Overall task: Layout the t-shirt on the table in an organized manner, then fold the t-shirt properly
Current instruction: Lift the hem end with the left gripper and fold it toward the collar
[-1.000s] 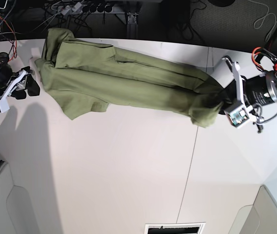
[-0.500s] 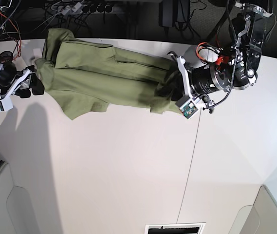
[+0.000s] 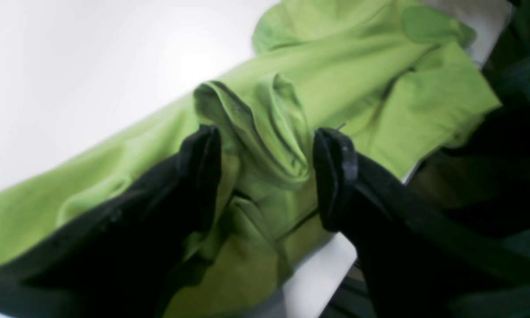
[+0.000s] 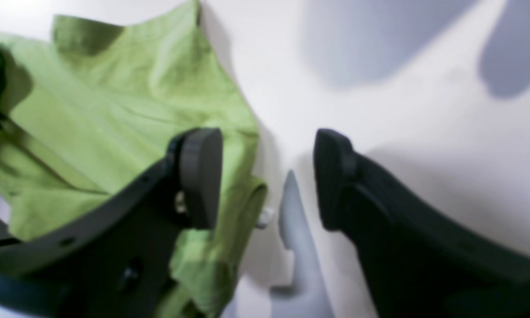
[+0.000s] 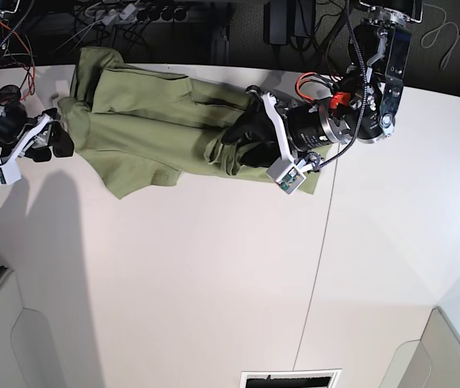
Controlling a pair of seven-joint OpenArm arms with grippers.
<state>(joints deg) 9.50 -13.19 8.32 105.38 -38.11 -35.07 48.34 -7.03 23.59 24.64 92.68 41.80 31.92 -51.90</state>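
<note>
The olive green t-shirt (image 5: 149, 121) lies lengthwise along the far side of the white table (image 5: 213, 283), its right end doubled back over its middle. My left gripper (image 5: 239, 139) hovers over that doubled end. In the left wrist view this gripper (image 3: 267, 176) is open, and a raised ridge of t-shirt (image 3: 274, 128) stands loose between the black fingers (image 3: 203, 176). My right gripper (image 5: 54, 142) is open at the shirt's left end. In the right wrist view it (image 4: 267, 176) straddles the t-shirt (image 4: 115, 119) edge by a small white tag (image 4: 265, 216), gripping nothing.
Grey bins sit at the near left corner (image 5: 19, 347) and near right corner (image 5: 444, 356). A thin dark seam (image 5: 314, 267) runs across the tabletop. Cables and power strips (image 5: 132, 14) lie behind the far edge. A dark slot (image 5: 290, 380) sits at the front edge.
My left gripper carried the shirt's right end leftward over the shirt's middle, then opened and let the cloth go. The right gripper stayed almost still at the left end.
</note>
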